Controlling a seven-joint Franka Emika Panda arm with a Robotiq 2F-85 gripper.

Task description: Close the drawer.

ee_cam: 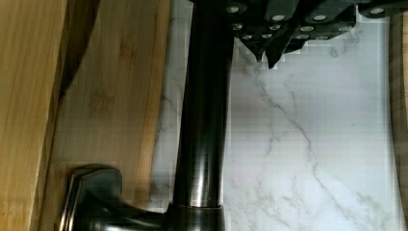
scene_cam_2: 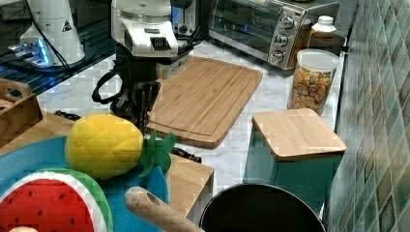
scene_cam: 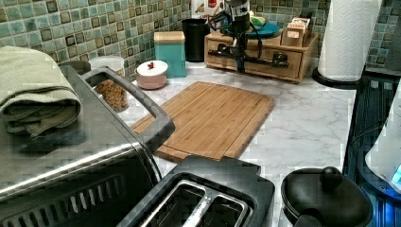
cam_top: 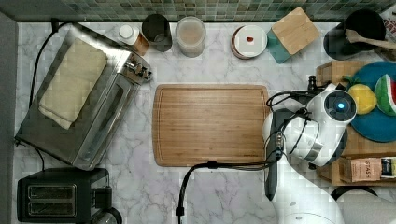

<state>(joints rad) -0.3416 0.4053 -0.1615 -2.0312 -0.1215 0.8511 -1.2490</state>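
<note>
Push with the gripper (ee_cam: pixel 267 54), fingers pinched together and holding nothing, parked on the cutting board (cam_top: pixel 210 123) side of the black bar handle (ee_cam: pixel 202 120). Press squarely on the bar's middle, straight away from the cutting board, driving the drawer (ee_cam: pixel 110 96), apparently a little way out just beyond the board's short edge, into its wooden box. Keep the push level and slow to avoid skewing or shoving the box.

A white marble counter (cam_top: pixel 140 186) carries a cutting board (cam_top: pixel 210 123), toaster oven (cam_top: pixel 84 98) and toaster (cam_top: pixel 60 193).
</note>
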